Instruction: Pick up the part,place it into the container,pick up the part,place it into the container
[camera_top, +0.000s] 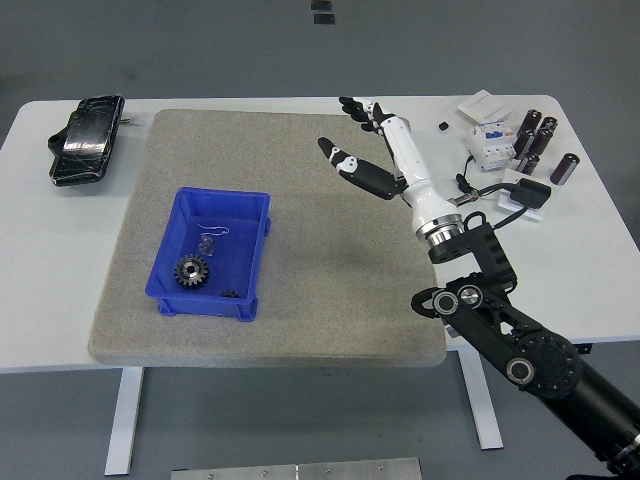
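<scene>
A blue bin (252, 222) sits on the left part of the grey mat (330, 290). Inside it lie a black gear (190, 271), a small silvery wire part (208, 243) and a tiny black piece (229, 294). My right hand (362, 140), white with black fingertips, is raised over the mat's upper right area, far to the right of the bin. Its fingers are spread and hold nothing. Behind it the black right arm (510, 345) comes in from the lower right corner. The left arm does not show.
A black pouch (85, 138) lies at the table's far left. At the far right are several dark cylinders (535, 140), a white electrical module (487, 145), a black adapter with a cable (524, 192), a white card (480, 105) and a small black cube (442, 126).
</scene>
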